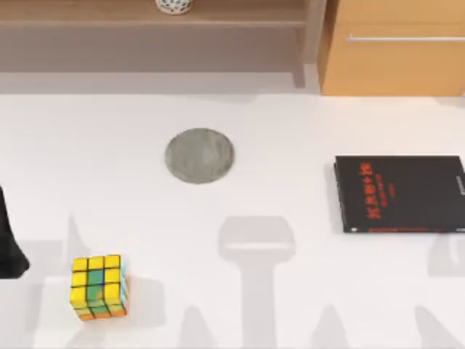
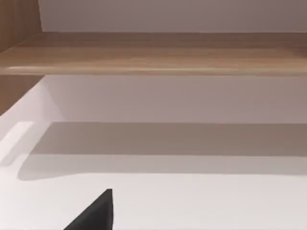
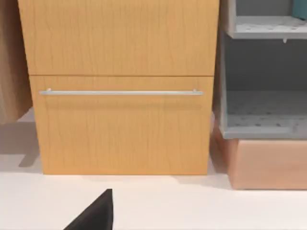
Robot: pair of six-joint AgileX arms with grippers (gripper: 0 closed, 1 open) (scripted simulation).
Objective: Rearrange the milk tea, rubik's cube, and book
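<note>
The rubik's cube [image 1: 99, 286] sits on the white table [image 1: 290, 145] at about 8 o'clock from the grey round coaster [image 1: 199, 155], well apart from it. A thin black book with red lettering [image 1: 399, 193] lies at 3 o'clock. My left arm [image 1: 10, 240] shows as a dark shape at the table's left edge, near the cube; I cannot tell how either arm's jaws stand. Likely risk: nudging the cube
</note>
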